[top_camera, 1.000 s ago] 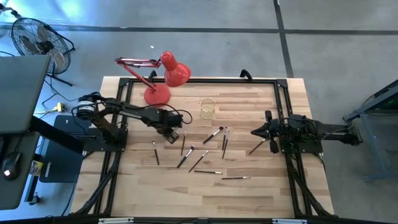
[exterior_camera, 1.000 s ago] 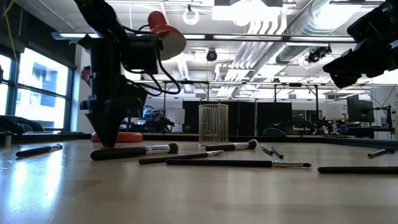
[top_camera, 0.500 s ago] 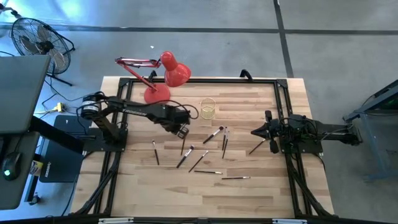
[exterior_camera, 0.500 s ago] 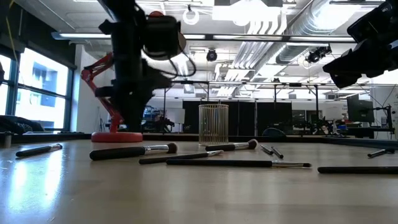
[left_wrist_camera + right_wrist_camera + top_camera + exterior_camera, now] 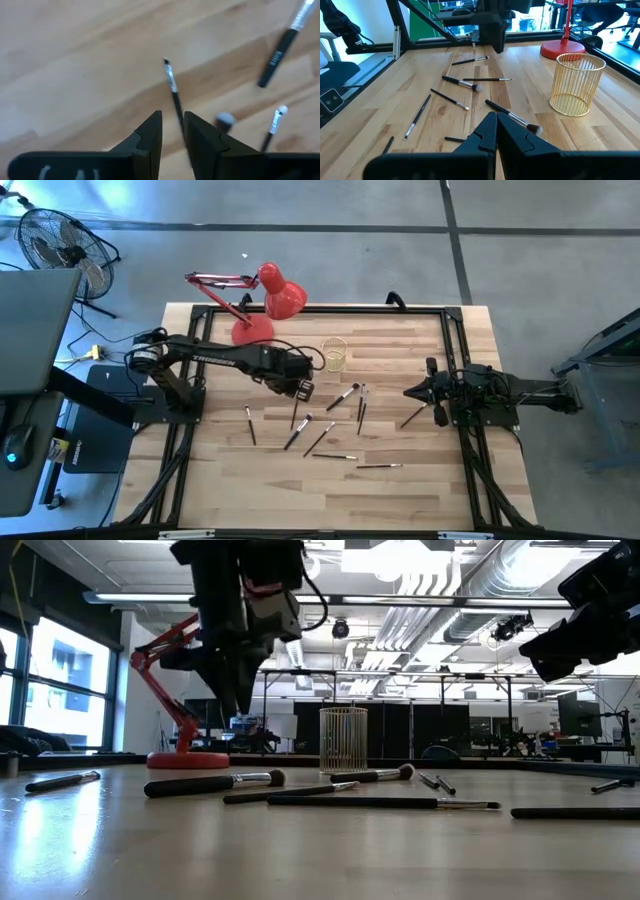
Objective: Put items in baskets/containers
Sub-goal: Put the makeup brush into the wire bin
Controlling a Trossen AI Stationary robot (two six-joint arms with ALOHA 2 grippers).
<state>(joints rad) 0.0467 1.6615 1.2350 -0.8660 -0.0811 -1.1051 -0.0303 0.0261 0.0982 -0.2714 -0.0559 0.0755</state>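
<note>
Several thin brushes (image 5: 343,395) lie flat and scattered on the wooden table's middle, seen also in the low view (image 5: 215,782) and the right wrist view (image 5: 462,83). The cup (image 5: 334,355) is a small cylinder of thin yellow wires standing upright (image 5: 343,739) (image 5: 576,85). My left gripper (image 5: 303,389) (image 5: 240,705) hangs above the table just left of the cup, part open and empty. My right gripper (image 5: 409,392) (image 5: 495,119) waits shut at the table's right side, above the wood. My left gripper holds nothing between the two fingers, which point down from above. A thin brush lies on the table below the fingertips.
A red desk lamp (image 5: 262,302) stands on its round base at the far left of the table, close behind the left arm. A black frame rail (image 5: 330,310) borders the work area. Bare wood lies along the near edge.
My left gripper has risen from the table top, where its fingertips stood near the left brushes, and has travelled toward the right and far side, closer to the wire cup. The right arm has kept still.
</note>
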